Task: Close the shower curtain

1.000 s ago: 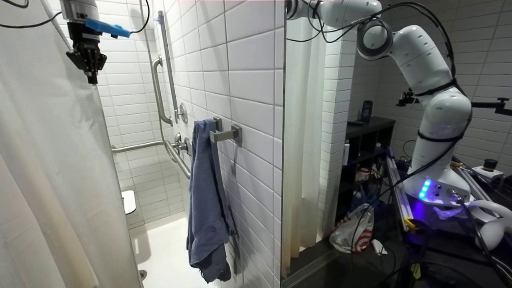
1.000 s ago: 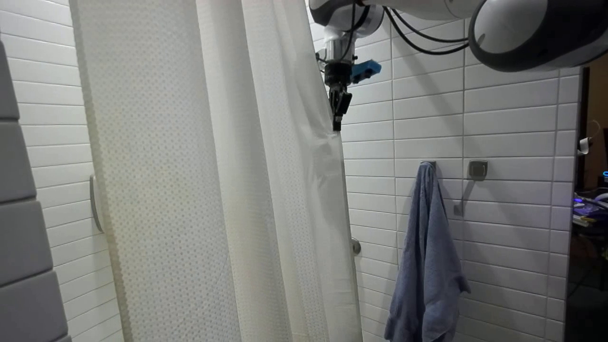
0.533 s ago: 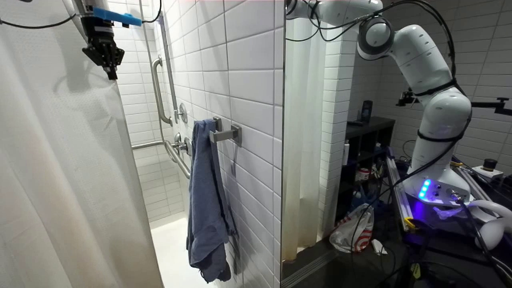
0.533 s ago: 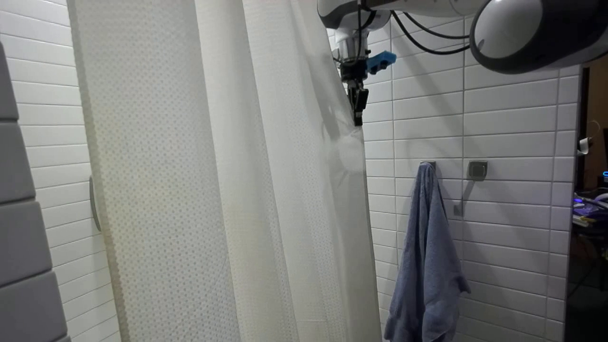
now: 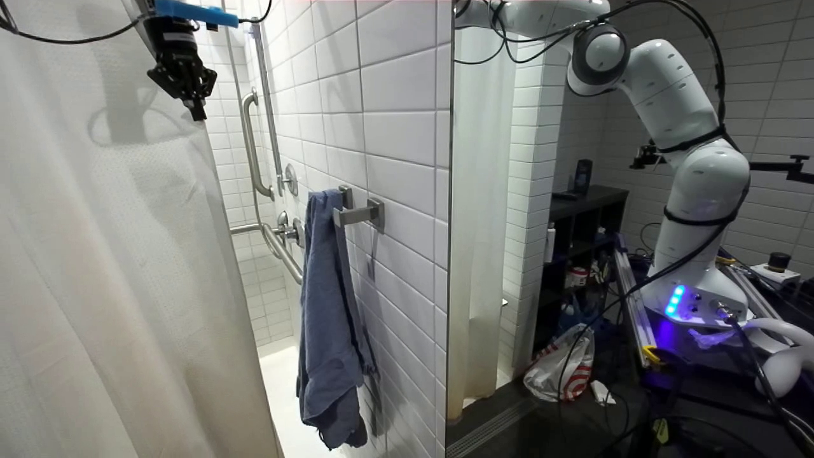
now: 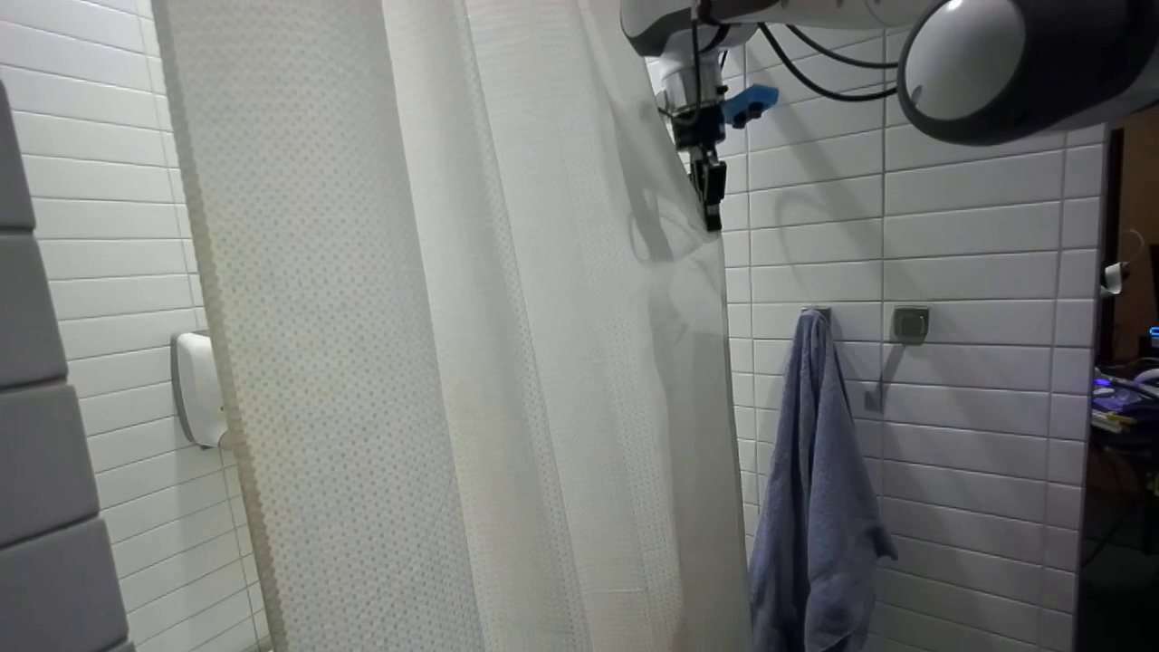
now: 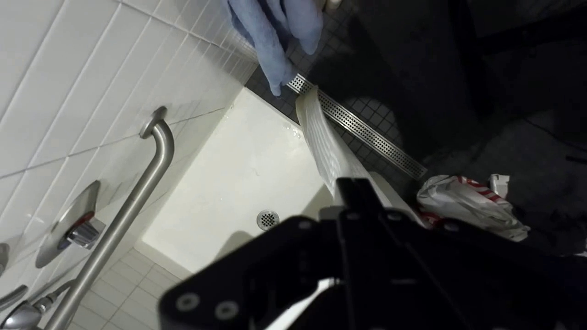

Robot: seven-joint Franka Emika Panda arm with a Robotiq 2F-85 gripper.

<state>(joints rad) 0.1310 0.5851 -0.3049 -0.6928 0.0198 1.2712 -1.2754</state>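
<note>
The shower curtain, a tall off-white sheet with long vertical folds, hangs in both exterior views (image 5: 146, 286) (image 6: 543, 362). My gripper is shut on its leading edge in both exterior views (image 5: 199, 114) (image 6: 713, 222), and the fabric is pulled taut with small creases below the fingertips. In the wrist view the fingertips (image 7: 353, 181) are together, and the curtain (image 7: 321, 146) runs down from them towards the floor drain strip. The pinched fabric itself is hidden between the dark fingers. A gap with the shower floor showing lies between the curtain edge and the tiled wall.
A blue-grey towel (image 5: 331, 318) (image 6: 819, 489) (image 7: 275, 36) hangs from a wall hook beyond the curtain edge. Metal grab bars (image 5: 249, 146) (image 7: 133, 206) are on the shower wall. A mirror-like panel edge (image 5: 450, 254) borders the tiles. A plastic bag (image 7: 467, 206) lies on the floor.
My gripper has moved right and slightly up in both exterior views, drawing the curtain edge towards the towel wall. The gap has narrowed. A white dispenser now shows behind the curtain's trailing edge.
</note>
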